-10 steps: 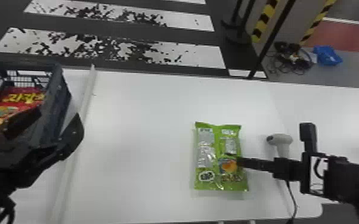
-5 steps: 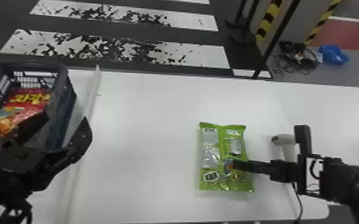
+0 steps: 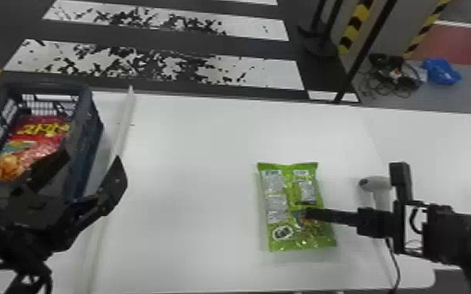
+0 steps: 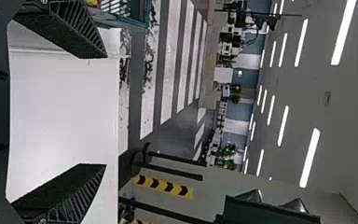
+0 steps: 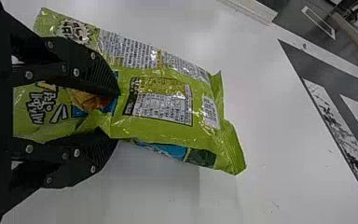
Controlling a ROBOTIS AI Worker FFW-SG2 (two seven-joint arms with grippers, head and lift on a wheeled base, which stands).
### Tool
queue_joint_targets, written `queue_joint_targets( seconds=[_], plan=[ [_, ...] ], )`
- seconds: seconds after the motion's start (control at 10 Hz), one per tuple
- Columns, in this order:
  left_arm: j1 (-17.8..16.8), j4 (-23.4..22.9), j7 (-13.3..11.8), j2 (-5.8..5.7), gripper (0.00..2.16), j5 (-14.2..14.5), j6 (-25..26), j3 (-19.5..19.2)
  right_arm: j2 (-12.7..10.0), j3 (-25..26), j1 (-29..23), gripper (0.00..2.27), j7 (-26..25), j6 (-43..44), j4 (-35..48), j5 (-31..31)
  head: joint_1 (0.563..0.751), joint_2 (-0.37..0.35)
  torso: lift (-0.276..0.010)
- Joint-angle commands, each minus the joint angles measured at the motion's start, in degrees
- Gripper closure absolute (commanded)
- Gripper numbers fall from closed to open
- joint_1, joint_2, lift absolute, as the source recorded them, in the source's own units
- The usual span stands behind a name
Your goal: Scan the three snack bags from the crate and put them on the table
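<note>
At the far left, the crate (image 3: 94,137) holds a red snack bag (image 3: 39,137), seen just past the left gripper (image 3: 94,162), whose fingers stand wide apart with nothing between them. Well to the right, over the white table (image 3: 191,176), a green snack bag (image 3: 285,187) sits between the right gripper's (image 3: 308,213) fingers, pinched near its middle, its printed end reaching out beyond the fingertips.
</note>
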State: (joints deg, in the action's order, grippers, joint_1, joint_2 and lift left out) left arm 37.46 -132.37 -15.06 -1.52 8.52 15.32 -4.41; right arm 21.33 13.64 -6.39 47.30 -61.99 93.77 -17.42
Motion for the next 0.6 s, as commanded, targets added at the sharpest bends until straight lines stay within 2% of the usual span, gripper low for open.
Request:
queue_joint_targets(
  seconds=[0.0, 0.2, 0.4, 0.5],
  plan=[
    [0.1, 1.6, 0.2, 0.29, 0.03, -0.3, -1.8, 0.2, -0.3, 2.0, -1.3, 2.20, -0.1, -0.2, 2.9, -2.5, 0.695, -0.135, -0.094],
    [-0.5, 3.6, 0.6, 0.73, 0.03, -0.3, -4.1, 0.2, -1.4, 7.9, -2.4, 2.20, -0.5, -6.4, 9.9, -8.3, 0.695, -0.129, -0.094],
    [-1.6, 5.5, 0.6, 0.82, 0.03, -0.3, -4.5, 0.4, -2.6, 17.5, -2.8, 2.20, -1.3, -10.8, 13.8, -16.2, 0.695, -0.128, -0.094],
    [-1.8, 5.8, 0.6, 0.73, 0.03, -0.3, -4.6, 0.4, -2.9, 22.7, -2.8, 2.20, -4.4, -10.2, 13.8, -19.5, 0.695, -0.141, -0.094]
  ],
)
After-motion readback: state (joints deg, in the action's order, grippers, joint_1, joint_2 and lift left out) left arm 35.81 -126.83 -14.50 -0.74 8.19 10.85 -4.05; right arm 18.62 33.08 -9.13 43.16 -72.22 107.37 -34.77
